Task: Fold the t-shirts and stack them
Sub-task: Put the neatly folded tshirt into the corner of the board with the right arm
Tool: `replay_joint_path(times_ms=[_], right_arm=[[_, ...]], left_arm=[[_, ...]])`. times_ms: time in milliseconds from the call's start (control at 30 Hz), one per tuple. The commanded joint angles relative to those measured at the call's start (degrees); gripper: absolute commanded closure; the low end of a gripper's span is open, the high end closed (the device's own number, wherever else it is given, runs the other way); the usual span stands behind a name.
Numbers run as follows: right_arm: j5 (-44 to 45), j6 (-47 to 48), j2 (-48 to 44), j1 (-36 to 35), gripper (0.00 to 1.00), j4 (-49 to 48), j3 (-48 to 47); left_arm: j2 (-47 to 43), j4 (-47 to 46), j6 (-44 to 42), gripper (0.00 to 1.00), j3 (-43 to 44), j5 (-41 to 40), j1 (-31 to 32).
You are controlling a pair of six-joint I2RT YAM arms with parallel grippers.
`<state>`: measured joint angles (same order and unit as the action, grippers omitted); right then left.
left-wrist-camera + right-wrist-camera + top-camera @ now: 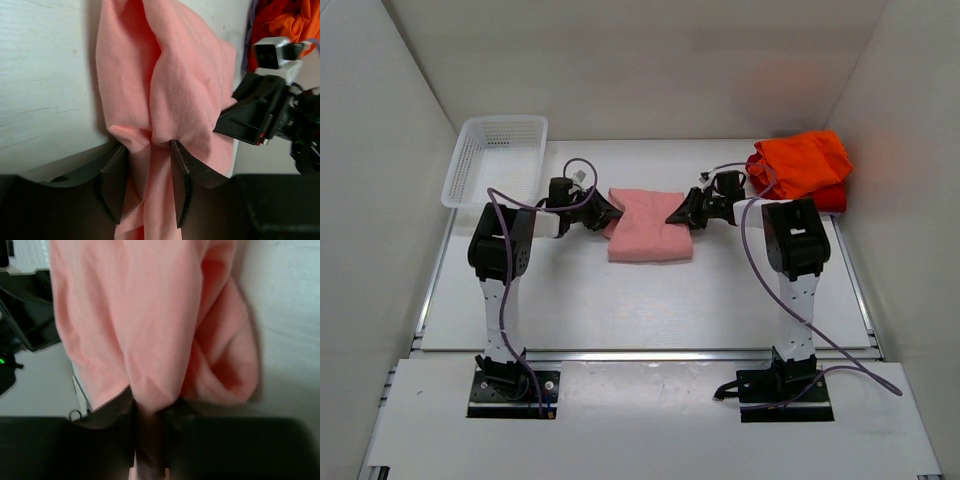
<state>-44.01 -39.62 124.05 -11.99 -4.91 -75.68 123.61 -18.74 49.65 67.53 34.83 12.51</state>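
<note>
— At the middle of the table (620, 300), what is being worked?

— One salmon-pink soft cloth t-shirt (648, 232), lying doubled into a rough rectangle. The left tool (608, 213) meets it at its nine o'clock edge and the right tool (678, 215) at its three o'clock edge.

— Are they gripping?

— The left wrist view shows the left tool partly open around a bunched ridge of pink cloth, one finger on each side. The right wrist view is blurred, but pink cloth runs down into its closed fingers, so I read it as grasping the same shirt.

— Which step is this, then?

— A fold of the pink shirt, I judge, partly done, with nothing stacked yet. The next move calls for both tools to travel together, keeping the held edge level, lay it toward six o'clock over the near half, then release without dragging the layers askew.

— And the count?

— Three shirts: the pink one, one bright orange crumpled cloth t-shirt (802, 160) at the table's two o'clock, and one red cloth t-shirt (830, 197) lying under it, both unfolded. Two tools. One white plastic mesh basket (495, 160) at ten o'clock, well apart from the shirts.
</note>
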Motion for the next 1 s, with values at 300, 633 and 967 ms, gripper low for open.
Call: replay_joint_path(times_ms=[300, 633, 967], right_arm=[[0.13, 19.35, -0.47, 1.09, 0.99, 20.97, -12.72], [29.83, 42.50, -3.99, -0.49, 1.00, 46.30, -33.99], [53.21, 51.56, -11.10, 1.43, 0.99, 41.75, -35.42]], left_arm=[[-16.46, 4.06, -0.60, 0.48, -5.21, 2.17, -6.80], [-23.15, 2.49, 0.09, 0.47, -10.83, 3.83, -6.97], [-23.24, 3.10, -0.25, 0.48, -11.28, 3.58, -7.06]])
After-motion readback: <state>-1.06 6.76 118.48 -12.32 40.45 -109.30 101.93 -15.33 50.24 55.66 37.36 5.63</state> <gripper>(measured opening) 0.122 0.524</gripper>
